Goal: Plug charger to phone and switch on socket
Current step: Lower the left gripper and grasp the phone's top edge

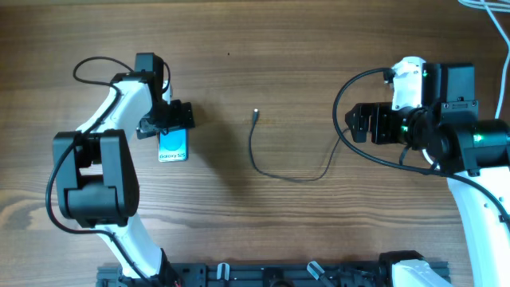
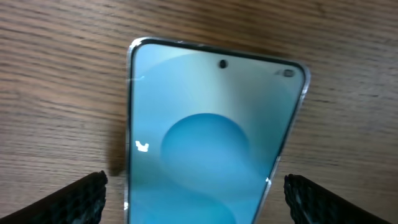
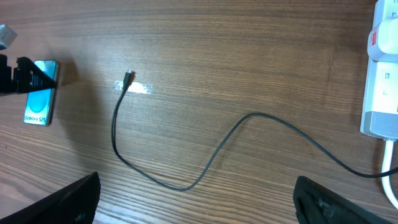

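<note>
The phone lies flat on the wooden table at the left, teal screen up with "Galaxy S25" text. It fills the left wrist view and shows small in the right wrist view. My left gripper is open, its fingers on either side of the phone's far end without touching it. The charger cable curves across the middle, plug tip free on the table; it also shows in the right wrist view. My right gripper is open and empty above the cable. The socket lies at the right.
The socket's white cord runs along the far right edge of the table. A black rail runs along the front edge. The right arm's body covers the socket in the overhead view.
</note>
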Motion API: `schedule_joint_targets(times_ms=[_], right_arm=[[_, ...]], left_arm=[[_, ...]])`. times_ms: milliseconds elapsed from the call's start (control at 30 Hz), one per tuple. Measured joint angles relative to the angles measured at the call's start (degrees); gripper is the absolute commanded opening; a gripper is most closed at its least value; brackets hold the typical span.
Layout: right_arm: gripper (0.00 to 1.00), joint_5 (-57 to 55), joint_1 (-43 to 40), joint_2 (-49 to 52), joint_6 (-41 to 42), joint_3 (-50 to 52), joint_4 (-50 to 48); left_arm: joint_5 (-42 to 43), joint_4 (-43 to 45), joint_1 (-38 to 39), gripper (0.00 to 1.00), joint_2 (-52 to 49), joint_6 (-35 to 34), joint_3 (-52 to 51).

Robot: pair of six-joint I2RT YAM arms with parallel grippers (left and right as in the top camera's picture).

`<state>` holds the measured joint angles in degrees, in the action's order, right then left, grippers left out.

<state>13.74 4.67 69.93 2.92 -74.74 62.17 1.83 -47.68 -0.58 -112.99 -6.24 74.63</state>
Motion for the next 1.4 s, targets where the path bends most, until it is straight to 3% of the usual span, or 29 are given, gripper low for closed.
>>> schedule_joint_targets(times_ms=[900, 1400], right_arm=[[1.0, 0.0, 0.0, 3.69, 0.0, 0.0, -0.04], [1.0, 0.0, 0.0, 5.16, 0.0, 0.0, -0.46]], left_arm=[[2.82, 1.03, -1.4, 0.87, -0.66, 5.79, -1.25], [-2.64, 3.56, 1.46, 0.83, 0.02, 6.45, -3.5]])
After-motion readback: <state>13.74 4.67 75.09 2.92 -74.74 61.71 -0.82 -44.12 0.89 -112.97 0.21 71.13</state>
